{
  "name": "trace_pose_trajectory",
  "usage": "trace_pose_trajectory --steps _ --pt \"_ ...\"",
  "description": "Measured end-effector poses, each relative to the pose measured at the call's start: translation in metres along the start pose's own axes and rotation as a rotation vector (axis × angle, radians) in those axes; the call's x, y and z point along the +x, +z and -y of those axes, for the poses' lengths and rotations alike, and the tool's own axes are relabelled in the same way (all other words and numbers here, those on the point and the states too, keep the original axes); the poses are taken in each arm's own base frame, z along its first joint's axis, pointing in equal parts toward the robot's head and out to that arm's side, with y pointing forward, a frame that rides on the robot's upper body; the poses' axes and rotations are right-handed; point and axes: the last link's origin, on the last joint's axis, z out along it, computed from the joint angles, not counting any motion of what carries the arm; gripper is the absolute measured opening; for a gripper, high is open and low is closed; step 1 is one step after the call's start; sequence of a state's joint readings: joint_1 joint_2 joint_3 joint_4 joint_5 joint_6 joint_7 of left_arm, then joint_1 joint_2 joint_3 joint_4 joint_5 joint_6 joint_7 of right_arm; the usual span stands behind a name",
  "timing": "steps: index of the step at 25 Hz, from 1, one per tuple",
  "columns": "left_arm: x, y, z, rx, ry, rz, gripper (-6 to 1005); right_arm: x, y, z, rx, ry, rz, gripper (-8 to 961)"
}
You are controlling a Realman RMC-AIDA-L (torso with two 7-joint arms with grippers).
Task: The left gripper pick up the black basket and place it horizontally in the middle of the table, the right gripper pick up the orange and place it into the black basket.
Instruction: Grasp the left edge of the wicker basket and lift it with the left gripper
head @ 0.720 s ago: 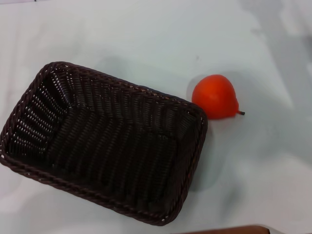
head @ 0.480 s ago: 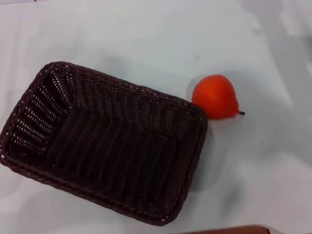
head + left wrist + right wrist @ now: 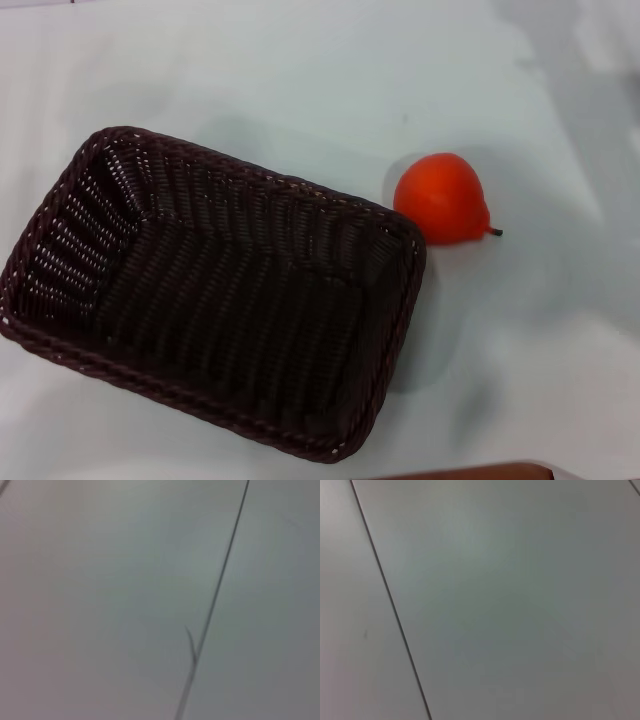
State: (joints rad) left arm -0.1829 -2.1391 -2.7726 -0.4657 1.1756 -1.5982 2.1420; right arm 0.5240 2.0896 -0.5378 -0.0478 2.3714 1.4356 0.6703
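Observation:
The black basket (image 3: 215, 295) lies on the white table (image 3: 300, 80) in the head view, at the left and middle. It is skewed, with its long side running from upper left to lower right, and it is empty. The orange-red pear rests on the table just past the basket's far right corner, its short dark stem pointing right. It is close to the rim; I cannot tell whether it touches. Neither gripper shows in any view. Both wrist views show only a plain pale surface with a thin dark line.
A brown edge (image 3: 470, 472) shows at the bottom of the head view, near the basket's near right corner. Soft shadows lie on the table at the top right.

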Motion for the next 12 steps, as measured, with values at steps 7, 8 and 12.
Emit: trace_pose_trajectory --steps 7,8,12 --pt "0.078 0.017 0.017 -0.232 -0.067 0.315 859 0.005 0.0 -0.004 -0.003 -0.018 -0.014 928" --pt "0.078 0.017 0.017 -0.232 -0.067 0.315 859 0.006 0.0 -0.005 -0.004 -0.021 -0.015 928" --pt "0.11 0.035 0.006 -0.31 0.0 0.615 858 0.008 0.001 -0.006 -0.004 -0.028 -0.021 928"
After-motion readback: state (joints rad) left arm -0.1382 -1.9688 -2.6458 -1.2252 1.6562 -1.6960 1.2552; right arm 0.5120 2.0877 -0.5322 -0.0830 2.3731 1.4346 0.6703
